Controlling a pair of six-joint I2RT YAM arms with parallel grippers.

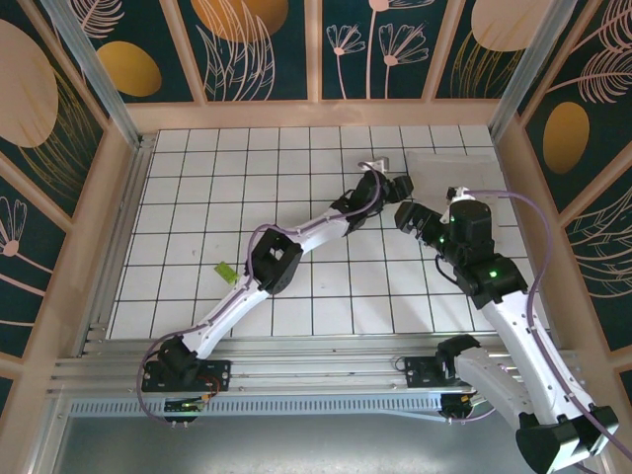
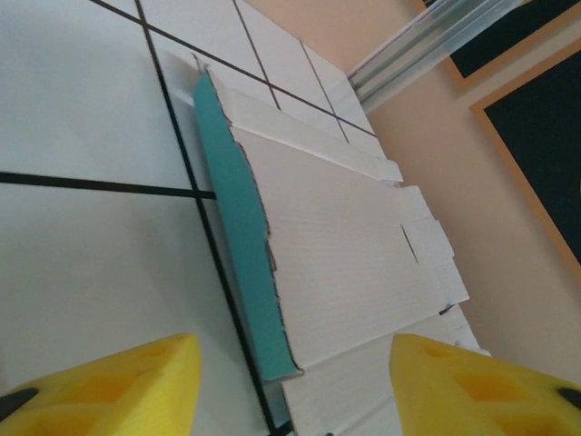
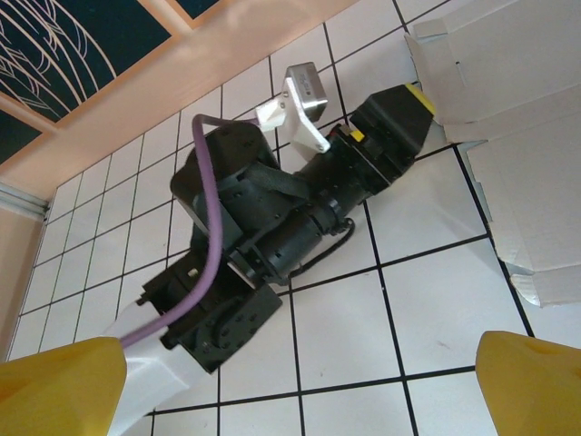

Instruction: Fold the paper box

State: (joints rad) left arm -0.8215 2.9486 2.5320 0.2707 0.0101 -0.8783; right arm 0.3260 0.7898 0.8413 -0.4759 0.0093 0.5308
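Observation:
The paper box (image 1: 446, 170) lies flat at the back right of the tiled table, white inside up. In the left wrist view a long turquoise flap (image 2: 243, 245) stands raised along the left edge of the paper box (image 2: 354, 245). My left gripper (image 2: 290, 400) is open, one yellow fingertip on each side of that flap's near end, not touching it. From above, the left gripper (image 1: 395, 186) sits at the box's left edge. My right gripper (image 1: 407, 219) hovers open just in front, over bare tiles. The right wrist view has the left gripper (image 3: 419, 102) at the box (image 3: 517, 54).
A tiny yellow-green piece (image 1: 224, 269) lies on the tiles beside the left arm's elbow. Wooden walls (image 1: 296, 114) enclose the table at the back and on both sides, and the box lies close to the back right corner. The two grippers are near each other.

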